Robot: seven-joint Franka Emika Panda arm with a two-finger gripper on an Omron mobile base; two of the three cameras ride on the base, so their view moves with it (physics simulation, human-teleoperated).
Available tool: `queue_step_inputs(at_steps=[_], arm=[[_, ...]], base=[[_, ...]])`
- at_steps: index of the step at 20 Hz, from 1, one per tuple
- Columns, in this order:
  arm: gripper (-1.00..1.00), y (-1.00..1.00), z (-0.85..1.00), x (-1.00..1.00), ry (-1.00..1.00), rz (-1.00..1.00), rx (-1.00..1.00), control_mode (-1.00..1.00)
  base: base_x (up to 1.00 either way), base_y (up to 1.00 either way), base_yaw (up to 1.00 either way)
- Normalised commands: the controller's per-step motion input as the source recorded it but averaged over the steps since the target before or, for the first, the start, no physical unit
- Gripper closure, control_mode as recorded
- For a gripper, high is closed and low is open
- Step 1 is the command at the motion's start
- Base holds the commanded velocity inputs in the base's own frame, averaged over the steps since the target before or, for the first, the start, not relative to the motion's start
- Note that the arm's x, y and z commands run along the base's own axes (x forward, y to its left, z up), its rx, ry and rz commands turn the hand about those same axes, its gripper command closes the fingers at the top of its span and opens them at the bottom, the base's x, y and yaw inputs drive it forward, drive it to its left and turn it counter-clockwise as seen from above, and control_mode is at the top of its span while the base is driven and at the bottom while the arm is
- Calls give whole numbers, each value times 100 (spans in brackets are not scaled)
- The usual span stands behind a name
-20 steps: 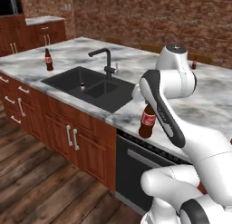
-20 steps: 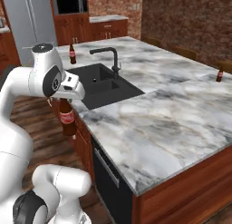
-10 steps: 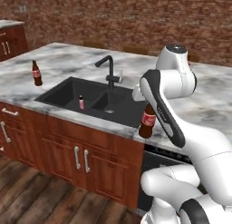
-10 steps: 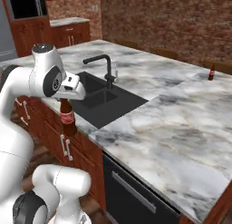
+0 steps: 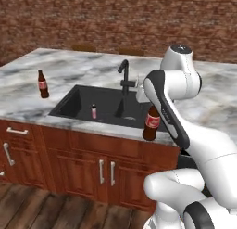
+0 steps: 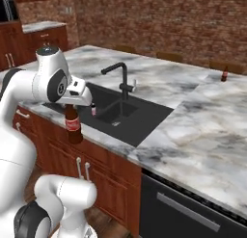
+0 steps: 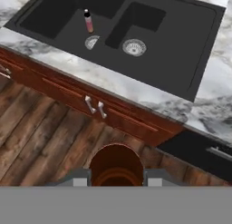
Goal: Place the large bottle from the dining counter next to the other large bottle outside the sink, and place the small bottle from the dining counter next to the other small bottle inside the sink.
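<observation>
We see the tool [image 7: 116, 180] closed on the neck of a large cola bottle [image 5: 151, 124], which hangs upright under the hand. In the left base view this bottle is in front of the cabinet edge, just before the right front corner of the sink [image 5: 74, 100]. In the right base view the same bottle [image 6: 73, 126] hangs below the white hand, in front of the wooden cabinet doors [image 6: 58, 152], outside the tabletop [image 6: 212, 121]. In the hand view we look down on the brown round shoulder of the bottle [image 7: 116, 166], with one grey finger [image 7: 77, 177] on each side of it, touching it.

The sink is a black basin with two compartments and a black gooseneck faucet [image 5: 124, 75] behind it. The small pale pink bottle [image 5: 94, 111] stands upright in the larger, left compartment; in the hand view it stands near a round metal drain [image 7: 92, 41], and a second drain [image 7: 134, 47] lies in the smaller compartment.

The other large cola bottle [image 5: 42, 84] stands upright on the marble tabletop to the left of the sink, near the basin edge but apart from it.

In the right base view a small dark bottle [image 6: 224, 74] stands far back on the marble top, well apart from the sink. It is too small for us to read its label.

A black dishwasher front [image 6: 193, 213] is under the tabletop, right of the cabinets.
</observation>
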Motion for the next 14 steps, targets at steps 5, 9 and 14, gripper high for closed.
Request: queue_step_inputs(at_steps=[5, 9, 14], arm=[[100, 0, 0, 0, 0, 0, 0, 100], [100, 0, 0, 0, 0, 0, 0, 100], [100, 0, 0, 0, 0, 0, 0, 100]], base=[[0, 100, -36], [12, 100, -43], [17, 100, -42]])
